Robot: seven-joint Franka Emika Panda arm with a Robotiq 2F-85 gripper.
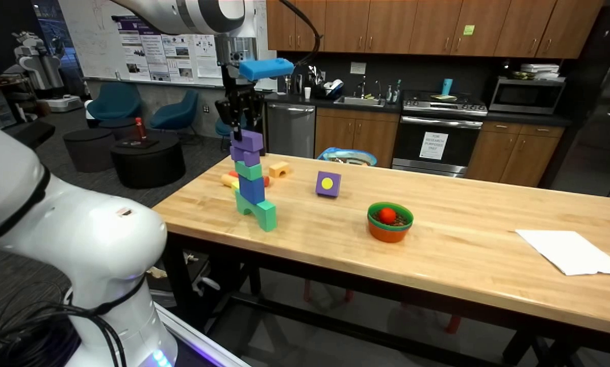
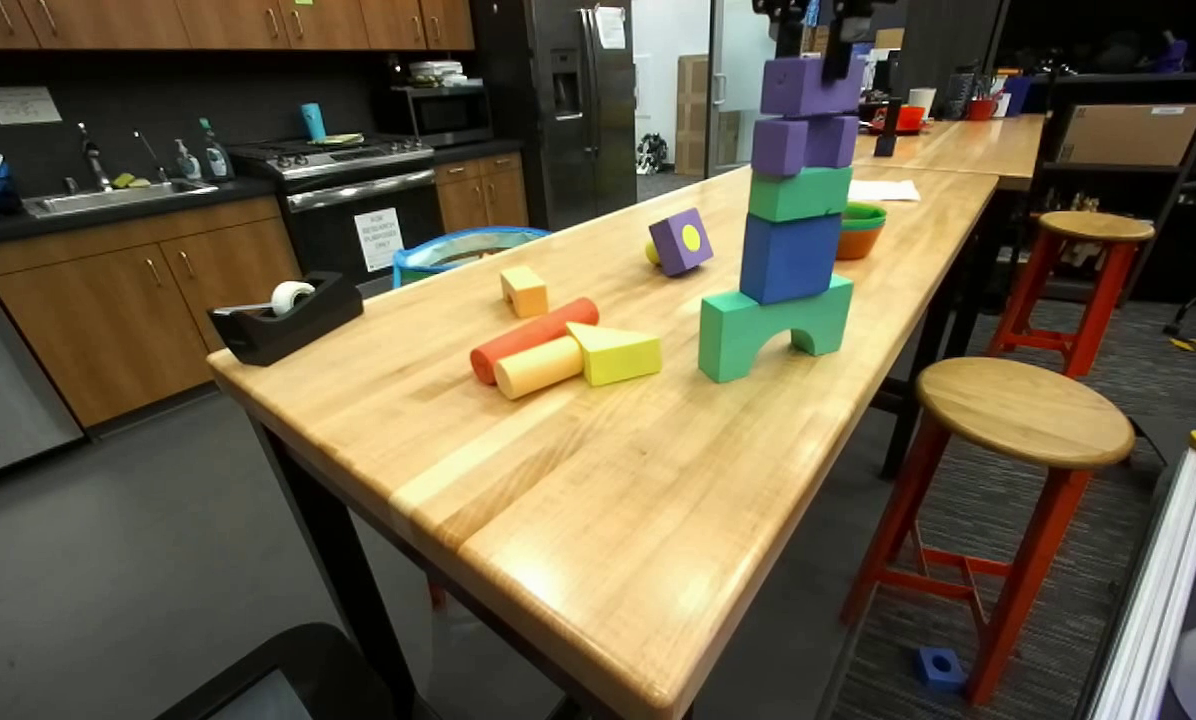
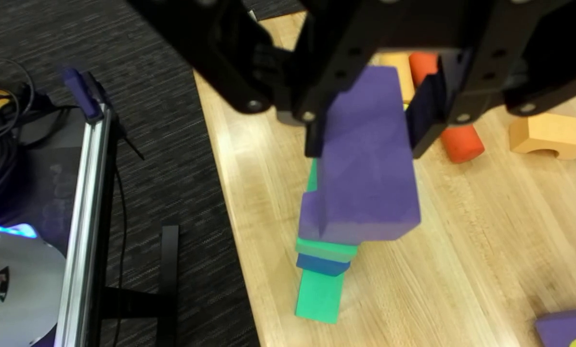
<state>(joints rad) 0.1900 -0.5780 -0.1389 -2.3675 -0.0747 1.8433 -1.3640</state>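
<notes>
My gripper (image 3: 364, 153) points down at the top of a block tower, with one finger on each side of a long purple block (image 3: 370, 188). Both fingers appear to touch its sides. The block lies on two small purple pieces (image 2: 778, 148) and also shows in an exterior view (image 1: 248, 141). Under these are a flat green block (image 2: 801, 195), a blue block (image 2: 788, 258) and a green arch (image 2: 733, 330) standing on the table (image 1: 453, 214). The tower stands near the table's long edge. In the wrist view the purple block hides most of the tower.
Beside the tower lie a red cylinder (image 2: 538, 338), a light orange cylinder (image 2: 538, 367), a yellow wedge (image 2: 621, 353) and a small orange arch (image 2: 525, 292). Further off are a purple block with a yellow dot (image 1: 328, 183), stacked bowls (image 1: 386, 235) and white paper (image 1: 570, 250). A tape dispenser (image 2: 288, 325) stands at a corner.
</notes>
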